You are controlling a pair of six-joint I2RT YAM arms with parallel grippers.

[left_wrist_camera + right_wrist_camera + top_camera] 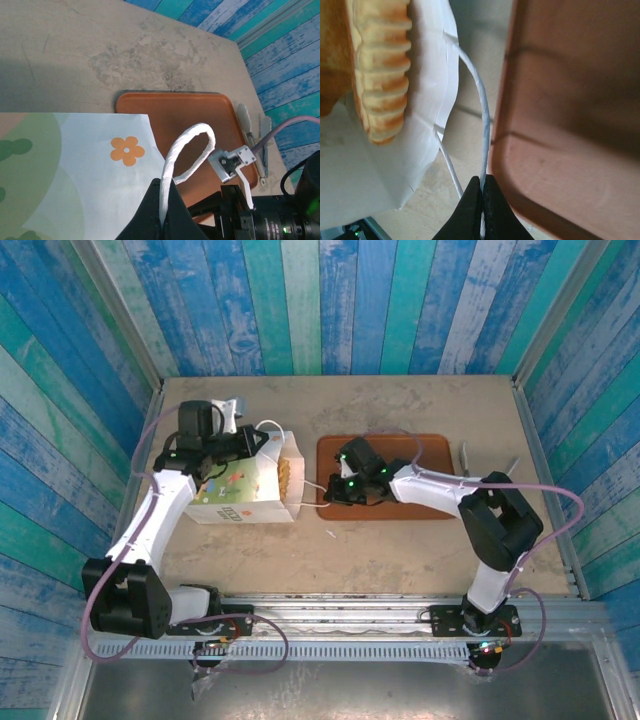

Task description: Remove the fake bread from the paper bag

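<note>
My left gripper [162, 200] pinches one cord handle [197, 129] of the paper bag [75, 165] tight; my right gripper [481, 192] (bottom centre) clamps the other handle [485, 125].

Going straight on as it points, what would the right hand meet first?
Probably the table top, beside the cord handle that the right hand pinches; depth is unclear.

Matt printed paper: paper bag [236, 496]; twisted cord handles [481, 100]. Glossy, ridged: fake bread [380, 70]. Smooth matt: tray [570, 100]. Rough, mottled: table [100, 50].
</note>
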